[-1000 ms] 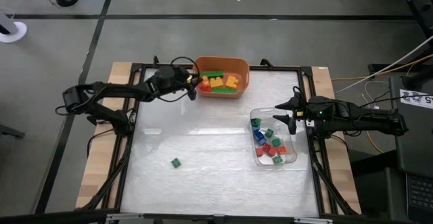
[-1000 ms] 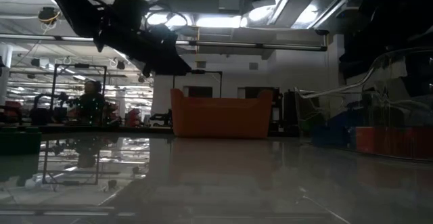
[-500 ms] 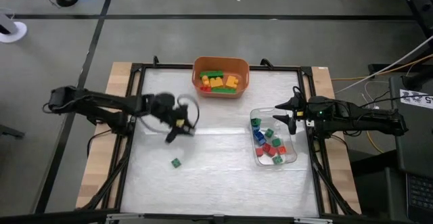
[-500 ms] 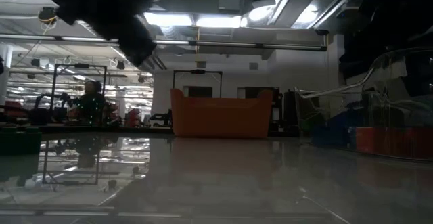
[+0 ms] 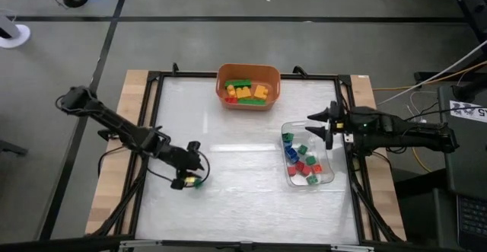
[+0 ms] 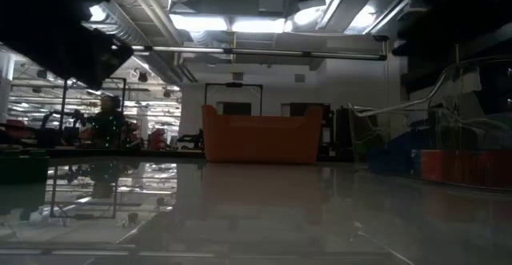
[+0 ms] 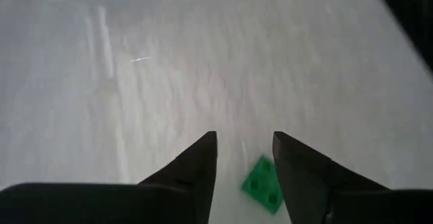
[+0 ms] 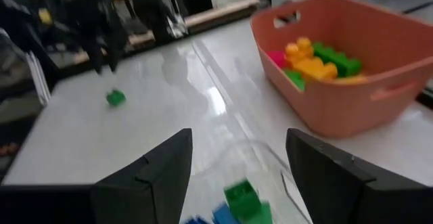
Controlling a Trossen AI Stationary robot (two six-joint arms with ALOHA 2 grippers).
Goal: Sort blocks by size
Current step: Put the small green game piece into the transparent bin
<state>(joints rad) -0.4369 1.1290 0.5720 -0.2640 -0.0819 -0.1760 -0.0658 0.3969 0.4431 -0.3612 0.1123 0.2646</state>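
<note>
One green cube (image 5: 197, 182) lies loose on the tabletop (image 5: 243, 199); my left gripper (image 7: 243, 158) hangs over it, jaws released. Right gripper (image 5: 318, 123) waits released above the tray (image 5: 329, 177). The high view shows both.

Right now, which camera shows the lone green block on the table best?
The left wrist view: the green block lies close up, between the open left gripper. The high view shows it as a speck, the right wrist view from afar; the low view misses it.
</note>
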